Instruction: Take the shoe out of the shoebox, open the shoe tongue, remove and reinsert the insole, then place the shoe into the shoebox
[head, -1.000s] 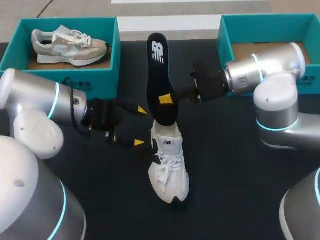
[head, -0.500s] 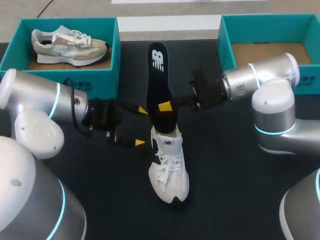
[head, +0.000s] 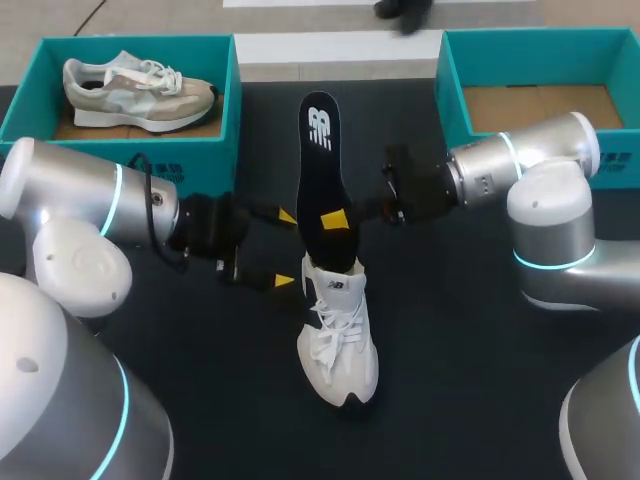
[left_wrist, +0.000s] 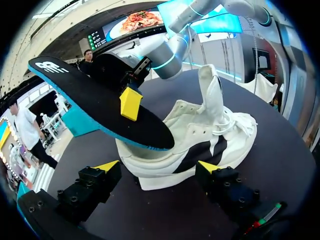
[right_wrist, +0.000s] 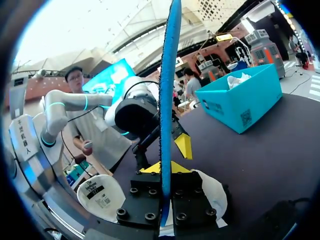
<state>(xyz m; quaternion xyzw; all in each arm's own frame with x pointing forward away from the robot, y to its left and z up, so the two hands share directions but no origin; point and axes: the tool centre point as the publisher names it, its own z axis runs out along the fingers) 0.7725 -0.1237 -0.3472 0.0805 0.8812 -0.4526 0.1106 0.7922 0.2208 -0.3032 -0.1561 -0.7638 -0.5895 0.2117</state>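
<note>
A white shoe stands on the dark table with its heel toward the boxes and its tongue pulled up. My right gripper is shut on a black insole with a blue underside. It holds the insole on a slant, the lower end in the shoe's heel opening. In the right wrist view the insole stands edge-on between that gripper's fingers. My left gripper is open beside the shoe's heel; its fingers straddle the shoe in the left wrist view without touching it.
A teal shoebox at the back left holds a second, beige and grey shoe. Another teal shoebox at the back right has a bare cardboard floor. Both arms close in on the shoe from the sides.
The right gripper has lowered the insole, so its lower end now sits deeper in the shoe's opening. The left gripper has crept slightly toward the shoe, still open.
</note>
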